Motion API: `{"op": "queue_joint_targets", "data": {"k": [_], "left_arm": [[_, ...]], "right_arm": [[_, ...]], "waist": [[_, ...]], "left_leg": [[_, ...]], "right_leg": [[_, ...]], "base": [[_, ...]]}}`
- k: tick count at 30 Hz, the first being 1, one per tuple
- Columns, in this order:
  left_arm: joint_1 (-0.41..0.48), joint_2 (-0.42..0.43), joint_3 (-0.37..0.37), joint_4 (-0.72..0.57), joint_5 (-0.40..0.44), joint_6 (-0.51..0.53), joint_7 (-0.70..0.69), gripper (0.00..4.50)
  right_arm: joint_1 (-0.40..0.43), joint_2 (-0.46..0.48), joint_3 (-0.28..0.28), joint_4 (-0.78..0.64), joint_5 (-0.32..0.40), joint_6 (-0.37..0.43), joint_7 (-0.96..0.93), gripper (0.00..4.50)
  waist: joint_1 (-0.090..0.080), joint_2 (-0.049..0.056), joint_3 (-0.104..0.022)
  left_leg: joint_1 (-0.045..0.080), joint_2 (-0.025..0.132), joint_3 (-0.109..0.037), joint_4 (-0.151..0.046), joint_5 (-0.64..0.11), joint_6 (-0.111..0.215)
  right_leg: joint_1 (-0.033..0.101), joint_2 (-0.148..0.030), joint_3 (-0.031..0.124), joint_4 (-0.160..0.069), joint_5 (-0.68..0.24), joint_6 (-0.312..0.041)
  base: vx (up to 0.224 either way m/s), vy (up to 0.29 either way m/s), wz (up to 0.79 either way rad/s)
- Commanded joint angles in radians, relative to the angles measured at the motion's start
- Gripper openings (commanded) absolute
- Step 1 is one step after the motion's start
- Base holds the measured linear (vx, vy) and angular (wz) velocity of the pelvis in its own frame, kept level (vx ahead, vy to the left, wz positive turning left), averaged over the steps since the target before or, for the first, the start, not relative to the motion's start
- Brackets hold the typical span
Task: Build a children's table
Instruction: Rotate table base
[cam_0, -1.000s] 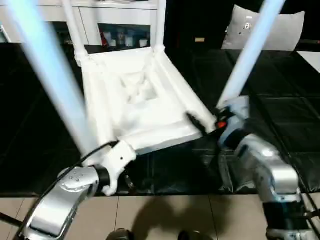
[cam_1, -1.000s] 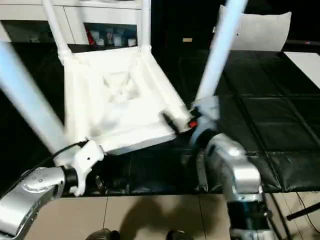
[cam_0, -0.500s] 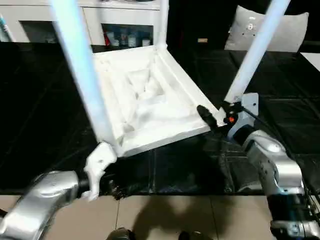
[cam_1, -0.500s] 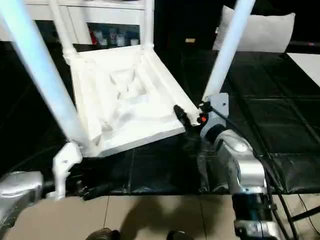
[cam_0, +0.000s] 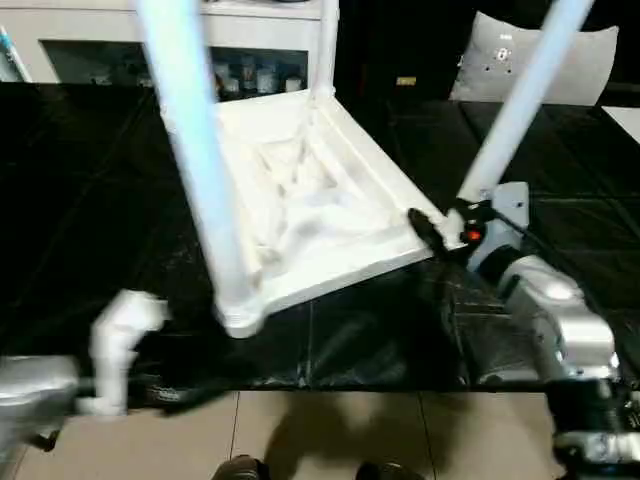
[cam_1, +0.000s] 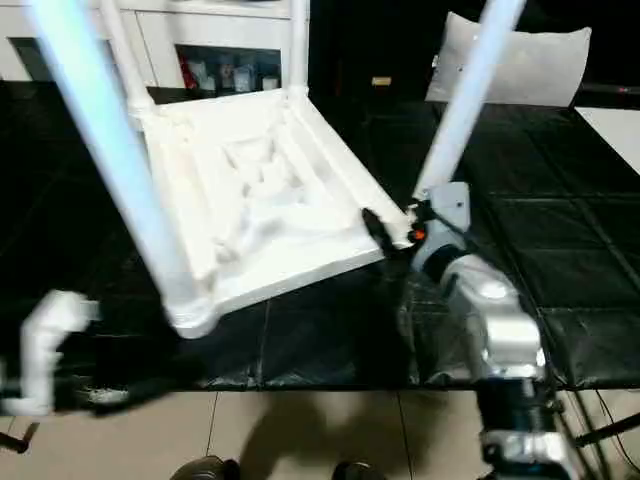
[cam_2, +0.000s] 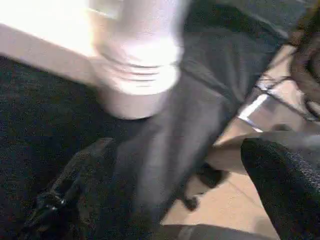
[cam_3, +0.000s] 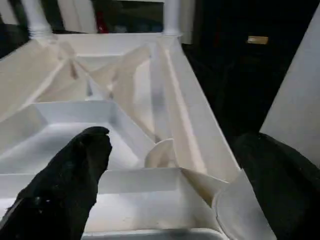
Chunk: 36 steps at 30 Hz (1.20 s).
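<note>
Black quilted padding is covering the surface, and the table is lying on it upside down, ribbed underside facing up, turned at an angle on the padding. All four legs are standing in the corner sockets: the near left leg and the near right leg are rising toward the camera, and the two far legs are standing at the far corners. Judging by that, the build is looking close to finished, and turning the table upright is probably what is remaining.

At the near right corner the right claw is sitting spread wide, one black finger reaching over the rim into the ribbed underside and the other outside the corner, seemingly to steady that corner; whether the fingers are touching the plastic is hard to tell. Well apart on the near left, the left claw is hanging spread and empty near the surface's edge, with the near left socket just ahead of it.

Beyond the table a white cabinet with small bottles behind glass is standing, and a grey pillow is leaning at the far right. Below the near edge, tiled floor is showing. No readable writing or label is visible anywhere.
</note>
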Motion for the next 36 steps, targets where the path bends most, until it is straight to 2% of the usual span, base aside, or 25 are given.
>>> {"op": "queue_joint_targets", "data": {"k": [1,2,4,5,6,7,9,10,13,14,16,17,19,21,23,27,30,31,36], "left_arm": [[-0.027,0.018,0.037,0.027,-0.024,-0.030,-0.021,4.46],[-0.058,0.015,0.041,0.049,-0.032,-0.040,-0.020,4.46],[-0.124,-0.009,0.041,0.080,-0.049,-0.052,-0.004,4.46],[-0.186,-0.040,0.031,0.092,-0.071,-0.050,0.012,4.46],[-0.202,-0.047,0.025,0.092,-0.077,-0.046,0.014,4.46],[-0.243,-0.065,0.004,0.091,-0.089,-0.030,0.021,4.46],[-0.281,-0.085,-0.023,0.091,-0.095,-0.020,0.028,4.46],[-0.308,-0.105,-0.049,0.094,-0.090,-0.021,0.032,4.46],[-0.364,-0.157,-0.094,0.114,-0.083,-0.030,0.049,4.46],[-0.387,-0.182,-0.110,0.127,-0.085,-0.038,0.054,4.46],[-0.406,-0.207,-0.130,0.136,-0.076,-0.043,0.066,4.46],[-0.419,-0.226,-0.146,0.143,-0.067,-0.052,0.081,4.46],[-0.430,-0.241,-0.158,0.149,-0.063,-0.058,0.093,4.46],[-0.456,-0.297,-0.193,0.142,-0.079,-0.050,0.114,4.46],[-0.476,-0.369,-0.250,0.108,-0.112,-0.029,0.119,4.46],[-0.482,-0.423,-0.321,0.078,-0.128,-0.019,0.113,4.46],[-0.480,-0.458,-0.373,0.054,-0.131,-0.017,0.113,4.46],[-0.479,-0.466,-0.386,0.047,-0.134,-0.013,0.109,4.46],[-0.487,-0.538,-0.459,0.033,-0.129,-0.015,0.118,4.46]], "right_arm": [[0.004,-0.026,-0.046,0.019,-0.012,-0.008,-0.004,4.50],[0.013,-0.029,-0.042,0.011,-0.007,-0.003,0.007,4.50],[0.035,-0.031,-0.031,-0.013,0.002,0.012,0.026,4.50],[0.059,-0.031,-0.016,-0.039,0.008,0.029,0.039,4.50],[0.066,-0.031,-0.011,-0.047,0.009,0.034,0.042,4.50],[0.087,-0.032,0.008,-0.068,0.008,0.048,0.051,4.50],[0.112,-0.033,0.031,-0.096,0.007,0.066,0.061,4.50],[0.130,-0.032,0.045,-0.114,0.009,0.090,0.064,4.50],[0.163,-0.035,0.076,-0.137,-0.015,0.141,0.048,4.50],[0.178,-0.039,0.093,-0.136,-0.041,0.141,0.043,4.50],[0.187,-0.039,0.108,-0.119,-0.067,0.128,0.035,4.50],[0.189,-0.035,0.115,-0.108,-0.083,0.119,0.024,4.50],[0.189,-0.031,0.120,-0.098,-0.093,0.113,0.014,4.50],[0.172,-0.008,0.128,-0.061,-0.106,0.096,-0.011,4.50],[0.128,0.031,0.132,0.010,-0.109,0.070,-0.036,4.50],[0.078,0.063,0.137,0.093,-0.119,0.018,-0.043,4.50],[0.043,0.077,0.141,0.132,-0.130,-0.006,-0.049,4.50],[0.036,0.080,0.143,0.138,-0.131,-0.016,-0.045,4.50],[0.008,0.101,0.158,0.155,-0.139,-0.047,-0.022,4.50]], "waist": [[-0.008,0.012,-0.051],[-0.004,0.018,-0.053],[0.000,0.018,-0.057],[-0.001,0.017,-0.056],[0.002,0.017,-0.060],[0.001,0.020,-0.060],[-0.002,0.015,-0.065],[-0.005,0.011,-0.064],[-0.009,0.011,-0.065],[-0.007,0.025,-0.068],[-0.010,0.016,-0.070],[-0.011,0.019,-0.071],[-0.011,0.016,-0.071],[-0.012,0.015,-0.077],[-0.010,0.016,-0.079],[-0.004,0.012,-0.085],[-0.006,0.012,-0.085],[-0.009,0.009,-0.088],[-0.016,0.004,-0.088]], "left_leg": [[0.037,0.056,-0.025,-0.096,-0.417,-0.043],[0.038,0.056,-0.026,-0.095,-0.408,-0.042],[0.040,0.057,-0.024,-0.095,-0.400,-0.046],[0.035,0.057,-0.026,-0.096,-0.395,-0.047],[0.038,0.058,-0.024,-0.094,-0.386,-0.049],[0.033,0.058,-0.027,-0.094,-0.378,-0.050],[0.029,0.057,-0.024,-0.091,-0.348,-0.041],[0.024,0.056,-0.025,-0.091,-0.331,-0.034],[0.025,0.056,-0.022,-0.087,-0.311,-0.025],[0.030,0.056,-0.023,-0.084,-0.313,-0.030],[0.028,0.056,-0.022,-0.084,-0.323,-0.036],[0.027,0.056,-0.023,-0.083,-0.323,-0.037],[0.027,0.056,-0.023,-0.082,-0.322,-0.036],[0.029,0.056,-0.020,-0.078,-0.312,-0.036],[0.030,0.058,-0.020,-0.076,-0.305,-0.035],[0.027,0.059,-0.019,-0.073,-0.266,-0.023],[0.023,0.057,-0.017,-0.072,-0.249,-0.020],[0.021,0.056,-0.017,-0.070,-0.226,-0.016],[0.019,0.056,-0.015,-0.066,-0.207,0.002]], "right_leg": [[0.019,-0.054,0.061,-0.073,-0.434,-0.129],[0.020,-0.055,0.061,-0.070,-0.421,-0.134],[0.023,-0.053,0.061,-0.066,-0.375,-0.149],[0.027,-0.055,0.060,-0.063,-0.363,-0.155],[0.029,-0.057,0.060,-0.061,-0.340,-0.165],[0.034,-0.058,0.060,-0.056,-0.329,-0.171],[0.040,-0.059,0.060,-0.055,-0.300,-0.185],[0.044,-0.061,0.060,-0.055,-0.304,-0.186],[0.043,-0.061,0.060,-0.058,-0.323,-0.186],[0.042,-0.062,0.060,-0.058,-0.334,-0.188],[0.044,-0.060,0.058,-0.061,-0.338,-0.186],[0.045,-0.060,0.058,-0.060,-0.339,-0.185],[0.046,-0.061,0.058,-0.061,-0.343,-0.184],[0.046,-0.060,0.057,-0.062,-0.339,-0.189],[0.046,-0.064,0.057,-0.062,-0.331,-0.201],[0.052,-0.063,0.056,-0.053,-0.287,-0.205],[0.054,-0.059,0.055,-0.053,-0.276,-0.198],[0.058,-0.060,0.055,-0.050,-0.258,-0.200],[0.059,-0.061,0.055,-0.051,-0.260,-0.202]], "base": [[0.000,0.000,0.00],[0.000,0.000,0.00],[0.000,0.000,0.00],[0.000,0.000,0.00],[0.000,0.000,0.00],[0.000,0.000,0.00],[0.000,0.000,0.00],[0.000,0.000,0.00],[0.000,0.000,0.00],[0.000,0.000,0.00],[0.000,0.000,0.00],[0.000,0.000,0.00],[0.000,0.000,0.00],[0.000,0.000,0.00],[0.000,0.000,0.00],[0.000,0.000,0.00],[0.000,0.000,0.00],[0.000,0.000,0.00],[0.000,0.000,0.00]]}}
